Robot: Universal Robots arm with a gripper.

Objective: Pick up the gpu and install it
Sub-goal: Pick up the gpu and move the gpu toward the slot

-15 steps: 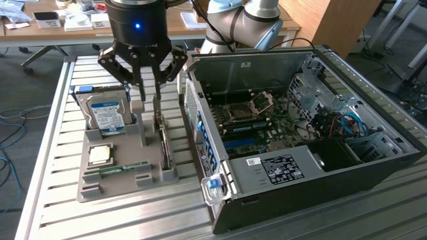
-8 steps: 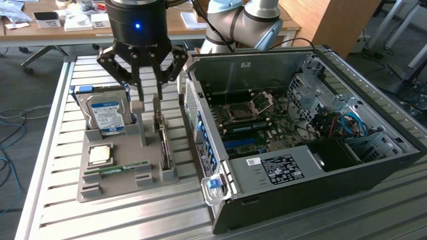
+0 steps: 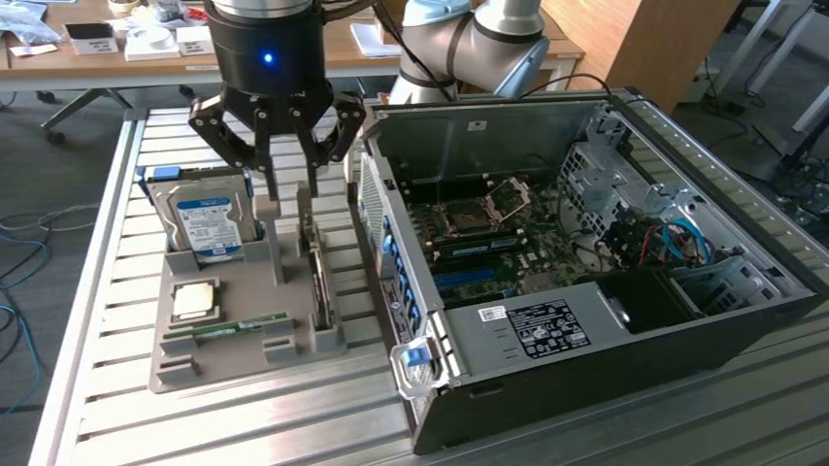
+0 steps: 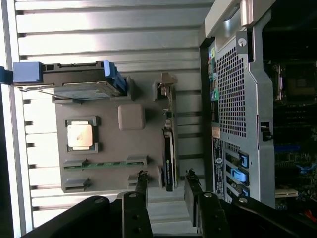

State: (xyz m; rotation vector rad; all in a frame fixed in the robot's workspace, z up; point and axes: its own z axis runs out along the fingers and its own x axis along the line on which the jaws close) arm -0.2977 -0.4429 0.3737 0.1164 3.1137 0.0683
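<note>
Exterior view: end effector [image 3: 293, 190] hangs over the grey moulded parts holder [image 3: 240, 361] on the slatted metal counter [image 3: 155, 427]. Wrist view: fingers [image 4: 140, 198] are spread wide, gripping nothing, either side of the thin flat gpu [image 4: 169, 148]. The card stands on edge in the holder, beside the open black computer case [image 4: 237, 99].

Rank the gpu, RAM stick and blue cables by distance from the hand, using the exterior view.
1. gpu: on edge in the grey holder, just below the hand.
2. RAM stick: on edge at the holder's near end, exterior view's left.
3. blue cables: inside the case, far to the exterior view's right.
</note>
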